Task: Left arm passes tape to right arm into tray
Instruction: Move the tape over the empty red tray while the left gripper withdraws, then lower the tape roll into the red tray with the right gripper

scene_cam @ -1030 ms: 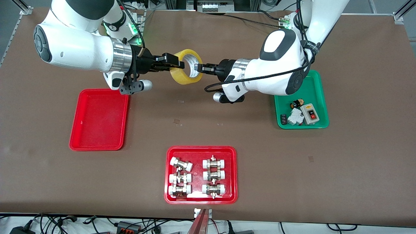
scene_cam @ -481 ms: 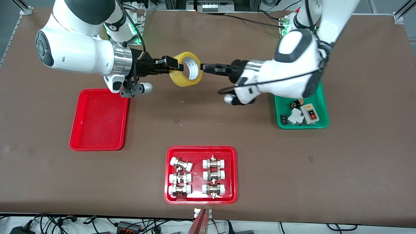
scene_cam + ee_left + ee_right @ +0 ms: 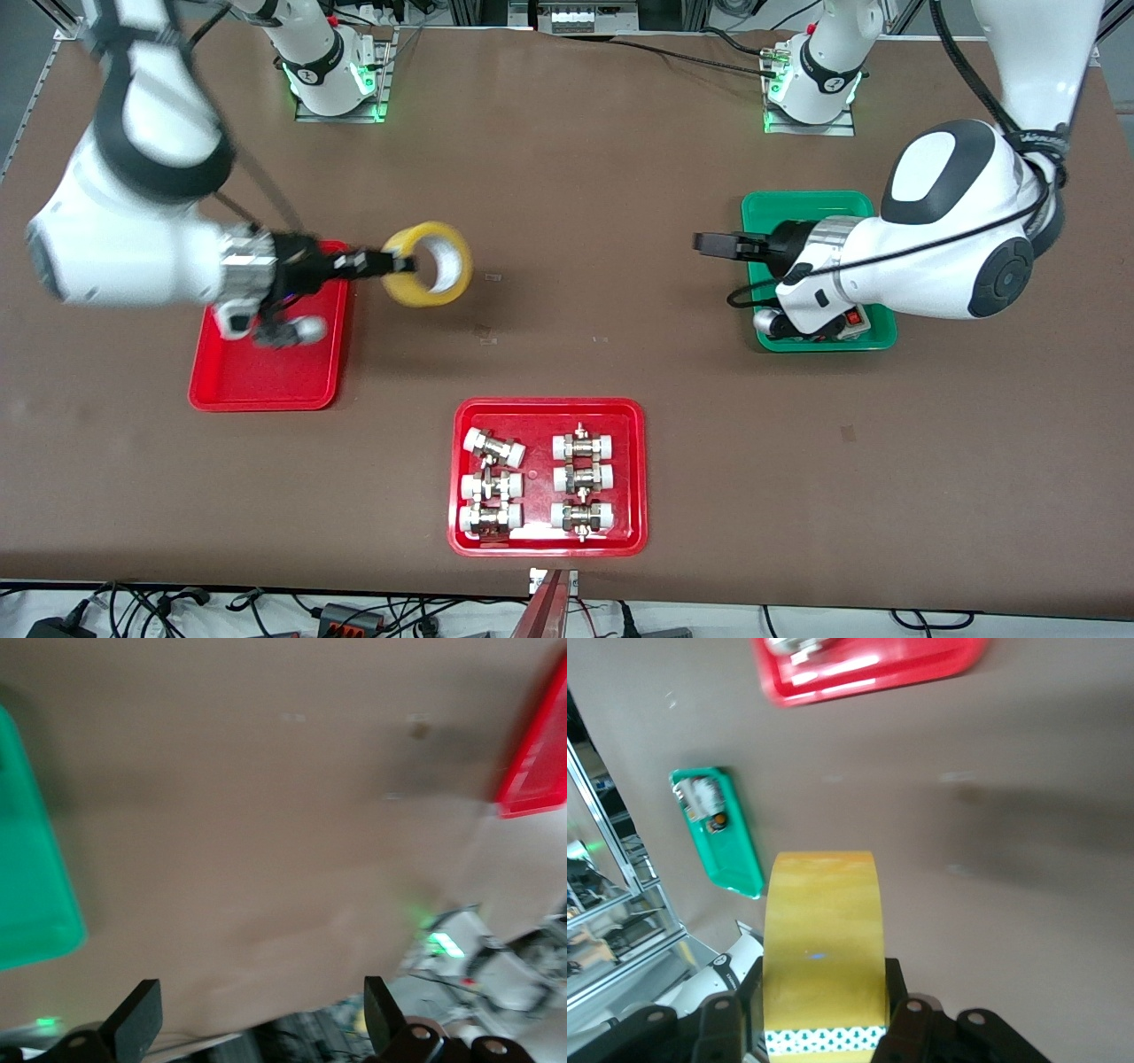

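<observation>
From the front, the right pincer (image 3: 396, 262) clamps the wide roll of translucent yellow packing tape (image 3: 428, 264) in the air over the brown tabletop (image 3: 585, 221), just beside the shallow glossy red plastic tray (image 3: 270, 372), while the left pincer (image 3: 706, 243) hangs released and empty by the edge of the green plastic tray (image 3: 793, 206). On the left wrist view, the two black fingers (image 3: 137, 1020) stand wide apart with only tabletop between them. On the right wrist view, that yellow roll (image 3: 824, 943) sits squeezed between the right pincer's fingers (image 3: 906, 1020).
</observation>
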Tool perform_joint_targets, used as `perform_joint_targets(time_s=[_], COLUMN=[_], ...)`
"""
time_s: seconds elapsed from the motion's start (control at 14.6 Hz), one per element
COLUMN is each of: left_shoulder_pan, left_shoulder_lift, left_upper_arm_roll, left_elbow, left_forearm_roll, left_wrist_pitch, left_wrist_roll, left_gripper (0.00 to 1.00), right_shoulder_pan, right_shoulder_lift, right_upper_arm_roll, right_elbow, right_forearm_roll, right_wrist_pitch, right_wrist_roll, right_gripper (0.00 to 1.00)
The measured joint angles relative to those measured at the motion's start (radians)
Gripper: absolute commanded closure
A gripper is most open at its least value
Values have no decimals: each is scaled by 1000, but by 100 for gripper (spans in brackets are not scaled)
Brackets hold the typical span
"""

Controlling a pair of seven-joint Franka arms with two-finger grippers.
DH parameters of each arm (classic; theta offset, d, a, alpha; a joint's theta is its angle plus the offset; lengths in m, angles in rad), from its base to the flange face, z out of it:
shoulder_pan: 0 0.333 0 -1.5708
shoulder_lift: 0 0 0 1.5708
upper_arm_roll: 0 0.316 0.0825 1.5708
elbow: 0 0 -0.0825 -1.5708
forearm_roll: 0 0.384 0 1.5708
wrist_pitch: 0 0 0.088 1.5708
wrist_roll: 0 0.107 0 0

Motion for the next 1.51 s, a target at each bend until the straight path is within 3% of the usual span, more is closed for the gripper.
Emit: perform_joint_targets(time_s=[0.27,0.48,0.76,1.03,1.3,1.37,1.44,1.51], left_shoulder_pan=[60,59,-84,-176,-179,-180,-181,-182], left_shoulder_lift=[-42,-140,-315,-435,-444,-444,-445,-445], left_upper_arm_roll=[2,37,231,396,441,441,441,441], left_elbow=[8,8,-51,-157,-163,-160,-154,-143], left_forearm_roll=[254,315,319,320,319,319,319,319], left_wrist_pitch=[-67,-100,-130,-121,-14,11,44,67], left_wrist_roll=[311,396,476,558,550,544,541,539], left_gripper=[0,0,0,0,0,0,0,0], right_shoulder_pan=[-264,-372,-427,-427,-437,-441,-444,-445], right_shoulder_lift=[151,231,316,336,353,362,372,378], right_upper_arm_roll=[-5,-5,-4,3,2,2,2,2], right_elbow=[-3,-1,5,8,8,8,8,9], right_forearm_roll=[-28,-105,-114,-114,-116,-116,-116,-115], right_wrist_pitch=[-87,-89,-62,-31,-29,-28,-23,-21], right_wrist_roll=[-217,-405,-550,-595,-643,-649,-657,-663], right_gripper=[61,61,61,61,57,54,38,0])
